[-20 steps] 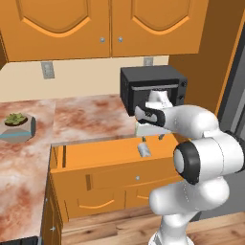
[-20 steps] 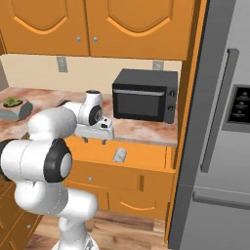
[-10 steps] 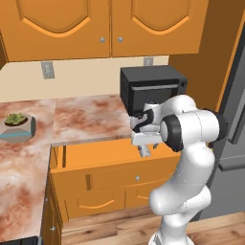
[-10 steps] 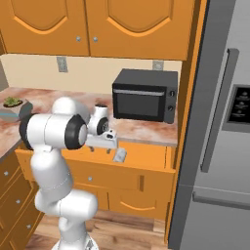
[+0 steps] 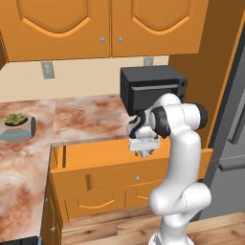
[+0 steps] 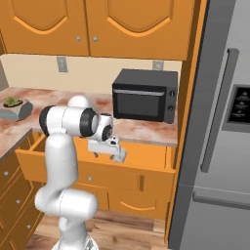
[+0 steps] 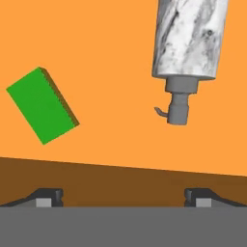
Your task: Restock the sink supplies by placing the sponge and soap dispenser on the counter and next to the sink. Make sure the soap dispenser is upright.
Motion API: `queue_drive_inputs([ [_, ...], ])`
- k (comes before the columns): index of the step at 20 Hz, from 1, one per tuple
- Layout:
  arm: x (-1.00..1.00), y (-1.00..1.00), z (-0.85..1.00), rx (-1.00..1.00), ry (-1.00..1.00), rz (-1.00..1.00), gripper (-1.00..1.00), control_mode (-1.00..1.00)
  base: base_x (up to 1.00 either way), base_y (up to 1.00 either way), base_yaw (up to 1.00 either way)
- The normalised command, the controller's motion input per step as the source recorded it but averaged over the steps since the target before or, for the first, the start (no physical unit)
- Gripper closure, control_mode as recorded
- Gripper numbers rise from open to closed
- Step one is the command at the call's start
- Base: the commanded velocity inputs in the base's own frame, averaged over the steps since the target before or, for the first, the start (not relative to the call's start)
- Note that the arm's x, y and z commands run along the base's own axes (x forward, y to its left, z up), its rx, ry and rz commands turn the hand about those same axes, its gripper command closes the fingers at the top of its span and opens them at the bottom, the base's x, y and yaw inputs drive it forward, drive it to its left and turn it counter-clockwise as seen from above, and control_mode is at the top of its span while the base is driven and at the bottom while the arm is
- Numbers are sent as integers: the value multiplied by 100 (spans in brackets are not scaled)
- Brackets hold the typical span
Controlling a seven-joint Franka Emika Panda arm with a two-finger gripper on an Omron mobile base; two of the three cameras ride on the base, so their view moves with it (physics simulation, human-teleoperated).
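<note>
In the hand view the bright green sponge (image 7: 42,106) lies flat on the orange floor of an open drawer, to the left. The silvery marbled soap dispenser (image 7: 189,43) lies on its side at the upper right, its grey pump pointing toward my gripper (image 7: 123,198). The gripper hovers above both, open and holding nothing, with its fingertips (image 7: 48,197) far apart. From the base cameras the gripper (image 5: 143,148) (image 6: 110,152) hangs over the pulled-out drawer (image 5: 95,167) under the marbled counter (image 5: 81,119). The sink is out of view.
A black microwave (image 5: 150,88) (image 6: 144,95) stands on the counter right behind the arm. A potted plant (image 5: 16,125) (image 6: 14,107) sits far left. A grey fridge (image 6: 219,146) fills the right side. Orange wall cabinets (image 5: 110,24) hang above.
The arm's elbow has swung up from low beside the base to upright, and the hand has dropped slightly over the open drawer. The jaws stay open.
</note>
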Motion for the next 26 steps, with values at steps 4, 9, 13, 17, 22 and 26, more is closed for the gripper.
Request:
queue_drive_inputs([
  [4, -1, 0, -51, 0, 2, 0, -100, -100, 0, 0, 0],
  [9, -49, 0, -18, 0, 0, 0, -100, -100, 0, 0, 0],
  [13, -79, 0, 0, 0, 1, 0, -100, -100, 0, 0, 0],
  [17, -89, 0, 0, 0, 1, 0, -100, -100, 0, 0, 0],
  [22, -97, -2, 5, 0, 0, 0, -100, -100, 0, 0, 0],
  [26, -84, -11, 19, 0, 0, 0, -100, -100, 0, 0, 0],
])
